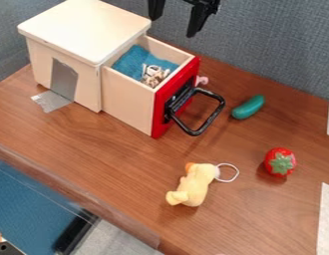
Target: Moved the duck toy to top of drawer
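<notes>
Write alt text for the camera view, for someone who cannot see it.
Yellow duck toy on a wooden table, near a box with its red-fronted drawer open; strawberry toy and green toy at right, open black gripper at top.

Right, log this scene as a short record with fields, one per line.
target: duck toy, yellow, with a white loop, on the table
destination: pale wooden top of the drawer unit; duck not there yet
drawer: pulled out, red front, black handle
drawer contents: blue cloth, small brown-and-white item
other toys: green oblong one, red strawberry with green leaves
gripper: at the view's top edge, jaws parted, holding nothing
</notes>
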Robot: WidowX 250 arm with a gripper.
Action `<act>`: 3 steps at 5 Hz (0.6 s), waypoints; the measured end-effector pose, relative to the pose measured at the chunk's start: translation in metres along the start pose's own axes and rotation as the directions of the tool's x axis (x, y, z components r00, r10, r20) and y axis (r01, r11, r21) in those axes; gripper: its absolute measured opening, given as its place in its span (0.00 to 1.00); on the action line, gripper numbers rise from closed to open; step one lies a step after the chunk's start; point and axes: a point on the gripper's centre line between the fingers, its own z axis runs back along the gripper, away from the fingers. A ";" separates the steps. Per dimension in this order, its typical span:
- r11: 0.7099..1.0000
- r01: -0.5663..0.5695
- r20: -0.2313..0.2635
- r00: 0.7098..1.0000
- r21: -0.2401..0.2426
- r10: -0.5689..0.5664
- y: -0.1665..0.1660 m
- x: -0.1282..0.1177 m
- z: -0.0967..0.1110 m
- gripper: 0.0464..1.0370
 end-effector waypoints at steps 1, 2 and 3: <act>1.000 0.003 -0.040 0.999 -0.005 -0.003 -0.002 -0.003 -0.014 0.96; 0.998 0.059 -0.085 0.994 -0.037 -0.062 -0.028 -0.029 -0.022 0.96; 0.992 0.119 -0.046 0.992 -0.042 -0.121 -0.054 -0.051 -0.012 0.96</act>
